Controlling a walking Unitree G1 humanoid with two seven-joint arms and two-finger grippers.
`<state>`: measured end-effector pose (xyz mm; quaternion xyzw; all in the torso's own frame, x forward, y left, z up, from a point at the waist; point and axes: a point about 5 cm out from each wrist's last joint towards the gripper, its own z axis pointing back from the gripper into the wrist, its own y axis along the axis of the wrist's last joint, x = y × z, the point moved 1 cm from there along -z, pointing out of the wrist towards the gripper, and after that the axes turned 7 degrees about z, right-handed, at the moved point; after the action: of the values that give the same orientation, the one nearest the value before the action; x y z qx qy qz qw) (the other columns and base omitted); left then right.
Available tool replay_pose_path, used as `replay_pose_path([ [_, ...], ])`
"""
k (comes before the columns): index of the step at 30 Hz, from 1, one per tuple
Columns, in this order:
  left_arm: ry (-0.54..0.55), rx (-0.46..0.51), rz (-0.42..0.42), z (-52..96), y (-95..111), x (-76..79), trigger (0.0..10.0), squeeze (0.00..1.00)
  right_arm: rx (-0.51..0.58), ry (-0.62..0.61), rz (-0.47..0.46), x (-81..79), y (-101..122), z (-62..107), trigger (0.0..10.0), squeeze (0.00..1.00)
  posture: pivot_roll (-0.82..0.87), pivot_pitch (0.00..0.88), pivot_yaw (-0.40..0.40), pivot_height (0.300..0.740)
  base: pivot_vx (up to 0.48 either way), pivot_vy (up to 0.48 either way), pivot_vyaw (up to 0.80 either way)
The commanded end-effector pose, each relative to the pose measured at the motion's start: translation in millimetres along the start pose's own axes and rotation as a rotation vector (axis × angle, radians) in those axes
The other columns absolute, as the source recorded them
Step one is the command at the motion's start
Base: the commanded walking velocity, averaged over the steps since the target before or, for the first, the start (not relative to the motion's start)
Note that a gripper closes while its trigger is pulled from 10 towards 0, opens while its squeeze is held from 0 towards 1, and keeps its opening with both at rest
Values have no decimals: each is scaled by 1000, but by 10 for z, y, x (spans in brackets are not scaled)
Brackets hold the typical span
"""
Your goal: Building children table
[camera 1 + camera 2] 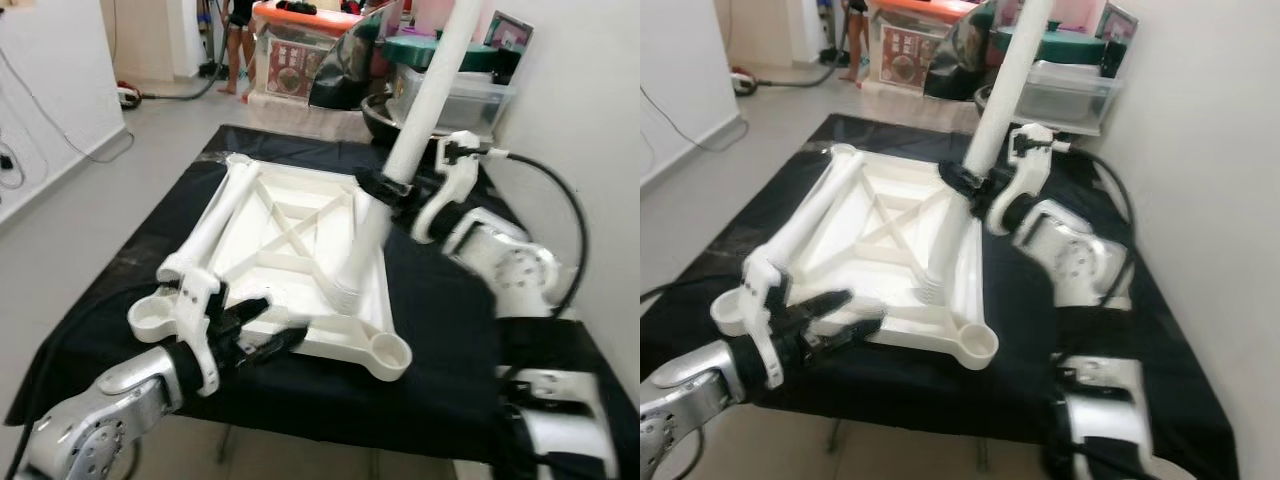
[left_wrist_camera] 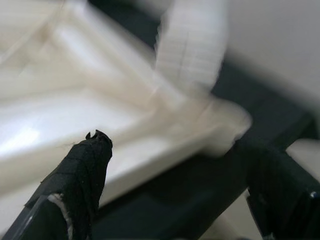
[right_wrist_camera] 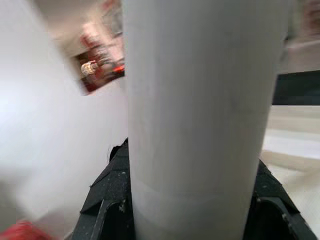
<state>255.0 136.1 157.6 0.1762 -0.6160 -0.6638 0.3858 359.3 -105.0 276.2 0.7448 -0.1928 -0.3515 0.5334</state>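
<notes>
Four corner sockets on upturned white tabletop (image 1: 300,250), none yet holding an upright leg.

Tabletop lying underside-up on black cloth (image 1: 440,330). One loose leg (image 1: 215,225) lying along tabletop's left edge, unfitted. Second leg (image 1: 420,110) held tilted over tabletop's right rail, threaded foot resting near the front right socket (image 1: 388,352), not seated. Right gripper (image 1: 385,188) clamped around that leg's middle, above tabletop's far right. Left gripper (image 1: 260,325) at tabletop's near edge, fingers (image 2: 82,170) apart, holding nothing.
</notes>
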Motion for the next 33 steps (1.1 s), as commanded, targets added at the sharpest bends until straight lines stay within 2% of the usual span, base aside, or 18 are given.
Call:
replay_pose_path([
  [1, 18, -34, -95, -38, -13, 8, 10000, 0, 46, 43, -12, -178, 24, -30, 0, 0, 96, 0, -138, 740, 0, 0, 0],
  [2, 24, -37, -136, -68, 17, 7, 10000, 0, 64, 92, -36, -349, -39, -87, 0, 0, 98, 0, -137, 740, 0, 0, 0],
  [4, 24, -37, -136, -68, 17, 7, 10000, 0, 64, 92, -36, -349, -39, -87, 0, 0, 98, 0, -137, 740, 0, 0, 0],
  [6, 22, -24, -158, -105, 67, 15, 10000, 0, 73, 138, -59, -505, -112, -139, 0, 0, 99, 0, -137, 740, 0, 0, 0],
  [8, 22, -24, -158, -105, 67, 15, 10000, 0, 73, 138, -59, -505, -112, -139, 0, 0, 99, 0, -137, 740, 0, 0, 0],
  [10, 34, 5, -197, -134, 146, 9, 10000, 0, 59, 185, -66, -637, -194, -176, 0, 0, 101, 0, -139, 740, 0, 0, 0],
  [13, 35, 37, -226, -155, 223, 24, 10000, 0, 43, 209, -67, -712, -261, -198, 0, 0, 106, 0, -143, 740, 0, 0, 0],
  [21, -28, 45, -250, -229, 207, 158, 10000, 0, 21, 172, -41, -736, -385, -201, 0, 0, 104, 0, -142, 740, 0, 0, 0],
  [28, -33, 36, -239, -250, 171, 157, 10000, 0, 23, 161, -37, -729, -401, -202, 0, 0, 101, 0, -135, 740, 0, 0, 0],
  [29, -32, 26, -232, -256, 148, 141, 0, 0, 27, 162, -37, -732, -397, -200, 0, 0, 101, 0, -135, 740, 0, 0, 0],
  [33, -29, 23, -226, -261, 132, 125, 0, 0, 31, 163, -36, -735, -390, -197, 0, 0, 96, 0, -131, 740, 0, 0, 0],
])
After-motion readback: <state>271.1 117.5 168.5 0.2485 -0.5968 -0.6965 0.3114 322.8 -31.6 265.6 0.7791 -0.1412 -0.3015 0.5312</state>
